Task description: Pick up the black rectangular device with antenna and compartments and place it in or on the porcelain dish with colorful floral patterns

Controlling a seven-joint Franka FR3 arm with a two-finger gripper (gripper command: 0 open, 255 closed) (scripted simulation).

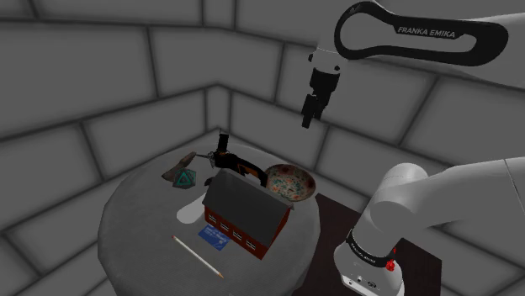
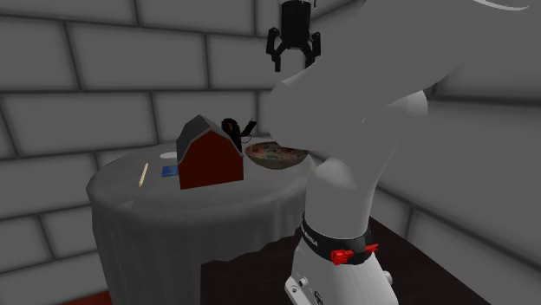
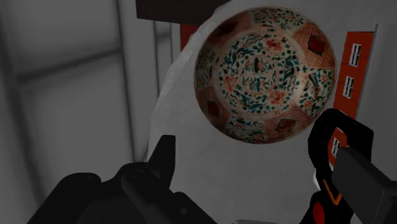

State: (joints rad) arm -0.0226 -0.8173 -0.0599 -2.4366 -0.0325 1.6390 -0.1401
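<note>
1. The black gadget with the aerial (image 1: 225,160) sits on the round table (image 1: 126,223), just beside the flowered bowl (image 1: 290,182); I can't quite tell whether they touch.
2. A red toy barn (image 1: 246,214) stands nearer the shoulder camera than both.
3. The gripper (image 1: 308,118) hangs high above the bowl, fingers apart, holding nothing.
4. A pencil (image 1: 198,256) and a blue card (image 1: 214,238) lie by the barn.

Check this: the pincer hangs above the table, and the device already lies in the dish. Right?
No. The device sits on the table just beside the dish, not in it; the wrist view shows the dish empty. The pincer does hang above the table.
</note>
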